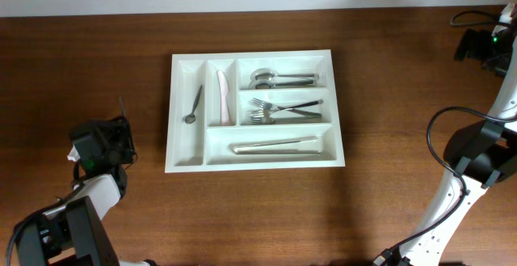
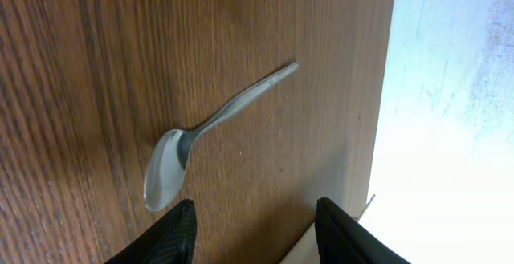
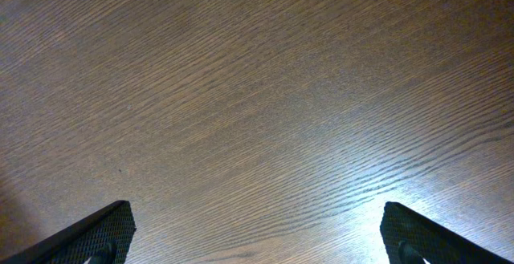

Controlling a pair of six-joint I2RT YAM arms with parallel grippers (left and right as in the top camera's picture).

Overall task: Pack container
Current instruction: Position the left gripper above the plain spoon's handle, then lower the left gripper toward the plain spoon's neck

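Note:
The container [image 1: 252,55], a big white tray with five compartments, lies flat at the table's middle. It holds a small spoon [image 1: 194,104], a pale utensil [image 1: 221,96], spoons [image 1: 279,78], forks [image 1: 279,108] and long metal pieces [image 1: 275,145]. In the left wrist view, a loose metal spoon [image 2: 165,168] lies on the wood, its bowl just ahead of my left finger [image 2: 178,232]. My left gripper [image 2: 253,216] is open with nothing between its fingers; overhead it sits left of the tray [image 1: 113,137]. My right gripper [image 3: 257,224] is open over bare wood, at the far right [image 1: 477,46].
The table edge [image 2: 384,136] runs well away from the loose spoon, with pale floor beyond it. Black cables [image 1: 452,120] loop around the right arm at the right side. Brown wood surrounds the tray on all sides.

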